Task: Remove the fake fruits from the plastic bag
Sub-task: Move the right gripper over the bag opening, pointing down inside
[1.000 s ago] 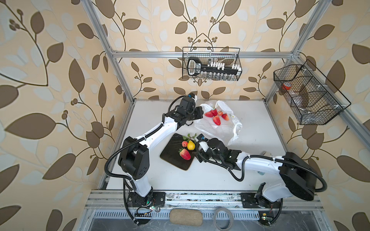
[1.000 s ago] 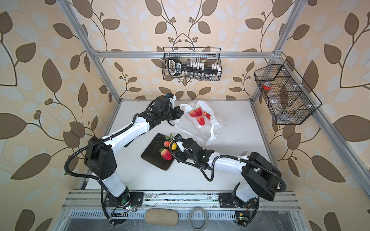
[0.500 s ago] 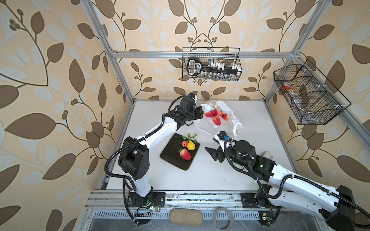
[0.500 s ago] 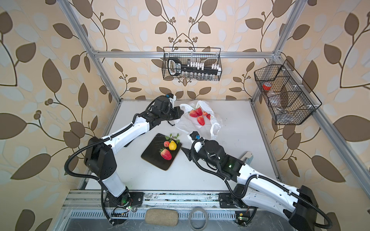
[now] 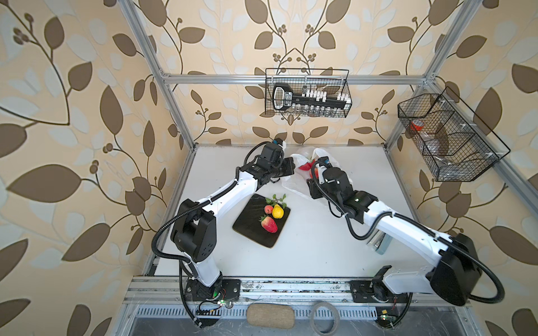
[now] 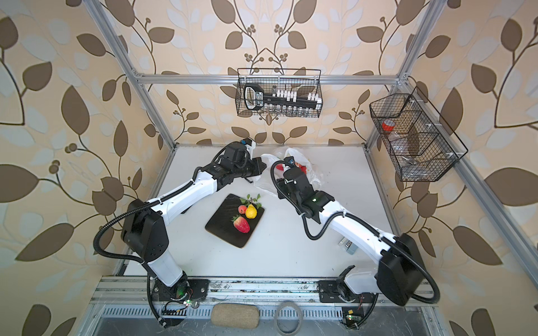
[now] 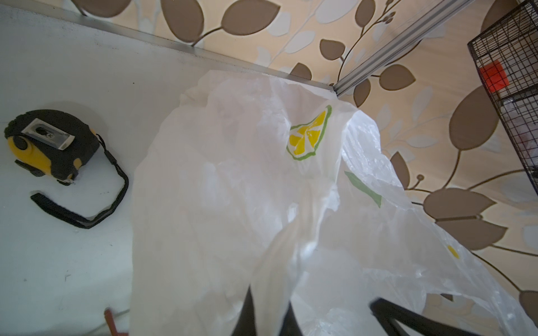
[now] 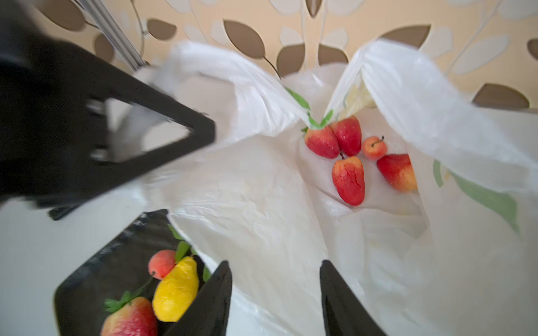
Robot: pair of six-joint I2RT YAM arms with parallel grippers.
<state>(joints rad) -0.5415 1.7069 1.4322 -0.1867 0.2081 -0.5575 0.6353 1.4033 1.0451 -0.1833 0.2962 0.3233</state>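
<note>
Swung off the mat and up to the bag: that is where the right gripper (image 8: 275,266) is now found, though a second ago it was seen low beside the fruit on the mat. Its jaws are held apart with nothing between them, poised over the near sheet of the bag (image 8: 262,203) at its mouth.

The bag is spread at the back of the table (image 5: 320,247), and its edge is pinched tight in the left gripper (image 5: 292,168), which has not been shifted. Inside, four red strawberries (image 8: 348,180) and one small round fruit (image 8: 374,148) are seen huddled together.

Three pieces are laid out on the black mat (image 5: 250,224), just as before: a pear (image 5: 277,211), a pink fruit (image 5: 268,209) touching it, and a big strawberry (image 5: 269,224) close by.

Beside the bag, in the left wrist view, a tape measure (image 7: 49,142) is seen lying on the table.

On the walls, a back basket (image 5: 307,93) is loaded with a black-handled tool (image 5: 283,100), and a red item (image 5: 417,125) is kept in the far compartment of the side basket (image 5: 465,163).
</note>
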